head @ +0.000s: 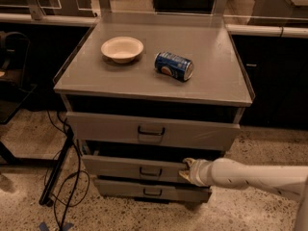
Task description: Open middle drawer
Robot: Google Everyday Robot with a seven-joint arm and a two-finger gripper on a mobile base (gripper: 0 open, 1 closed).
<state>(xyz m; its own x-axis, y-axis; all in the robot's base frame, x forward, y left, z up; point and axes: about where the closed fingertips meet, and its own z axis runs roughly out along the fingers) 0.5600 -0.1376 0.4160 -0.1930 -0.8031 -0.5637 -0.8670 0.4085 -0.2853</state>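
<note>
Between the taller top drawer (110,129) and the lowest drawer (120,189), I see the middle drawer (125,166): a low grey front, a small dark loop handle and a dark gap above. My gripper (186,170) sits at its right end; its grip I cannot tell. A white bowl (122,48) and a tipped blue can (173,66) rest on top.

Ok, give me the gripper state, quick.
Gripper: at the right end of the middle drawer front; open or closed cannot be told from this view.
</note>
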